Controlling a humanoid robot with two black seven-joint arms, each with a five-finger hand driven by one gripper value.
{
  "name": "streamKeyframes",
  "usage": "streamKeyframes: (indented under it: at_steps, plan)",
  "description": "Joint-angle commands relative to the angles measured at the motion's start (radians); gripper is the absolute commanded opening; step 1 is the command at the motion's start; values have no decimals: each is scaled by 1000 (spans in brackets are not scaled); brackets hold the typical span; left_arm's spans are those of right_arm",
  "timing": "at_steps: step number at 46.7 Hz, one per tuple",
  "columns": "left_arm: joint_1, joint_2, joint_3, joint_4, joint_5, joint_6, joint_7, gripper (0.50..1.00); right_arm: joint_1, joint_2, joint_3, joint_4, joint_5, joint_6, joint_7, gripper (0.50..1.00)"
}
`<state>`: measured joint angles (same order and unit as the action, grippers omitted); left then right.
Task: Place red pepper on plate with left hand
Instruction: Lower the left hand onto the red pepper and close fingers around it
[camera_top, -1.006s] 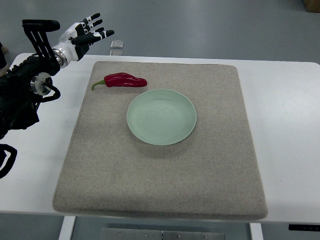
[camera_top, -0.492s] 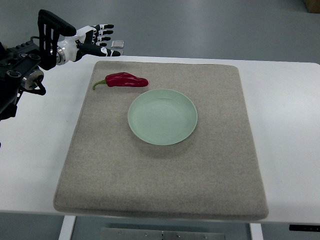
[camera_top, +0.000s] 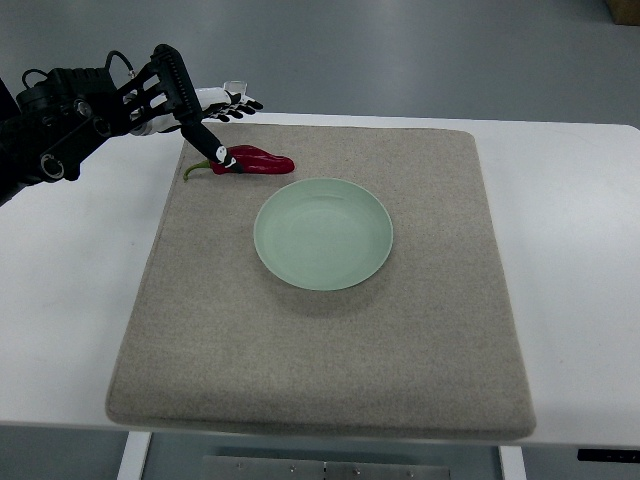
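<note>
A red pepper (camera_top: 255, 160) with a green stem lies on the grey mat (camera_top: 320, 340), just up and left of the pale green plate (camera_top: 323, 233). My left hand (camera_top: 222, 120) reaches in from the upper left and hovers over the pepper's stem end. Its fingers are spread and hold nothing, with the thumb (camera_top: 212, 150) pointing down right at the stem end of the pepper. The plate is bare. No right arm shows.
The mat lies on a white table (camera_top: 570, 250). A small clear object (camera_top: 236, 88) sits at the table's far edge, partly hidden behind the left hand. Grey floor lies beyond the table.
The left hand has swung right and down from beyond the mat's far left corner until it is over the pepper's stem end. Pepper and plate have not moved.
</note>
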<state>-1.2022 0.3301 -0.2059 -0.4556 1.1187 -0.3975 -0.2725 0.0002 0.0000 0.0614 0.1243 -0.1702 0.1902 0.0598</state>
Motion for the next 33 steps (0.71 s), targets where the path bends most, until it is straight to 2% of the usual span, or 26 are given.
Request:
streamKeyframes:
  at_steps: [1,14,33]
  plan:
    - [-2,-2,2,-2,18,3,-1,981,1,0,0,0,0,0,0,932]
    - [3,-10,2,-8,159,59,-4,975,1,0,0,0,0,0,0,932]
    - [1,-20,54,-9,156,45,-4,977,1,0,0,0,0,0,0,932]
